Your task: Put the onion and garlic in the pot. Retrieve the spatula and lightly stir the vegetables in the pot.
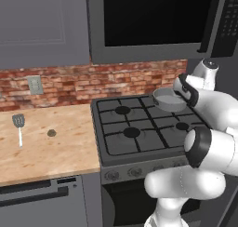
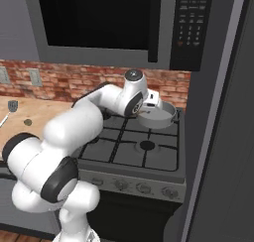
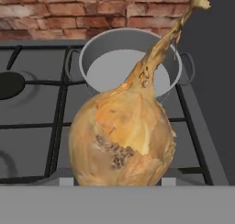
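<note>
The onion, golden-brown with a long thin stem tip slanting up to the right, was seen closest to the hand camera, covering the fingertips and held by the gripper, whose jaws were closed against its sides. Just beyond it, the pot was seen on the rear right burner of the stove, its grey interior bare and a loop handle visible on each side. The onion was held in front of the pot's near rim and above the grate, not inside the pot.

In the right base view, the arm was seen stretched over the cooktop, with the wrist beside the pot. In the left base view, the pot was partly hidden by the arm.

On the wooden counter left of the stove, the garlic was seen lying as a small grey-brown lump. The spatula was seen lying flat well to its left, head towards the brick wall.
</note>
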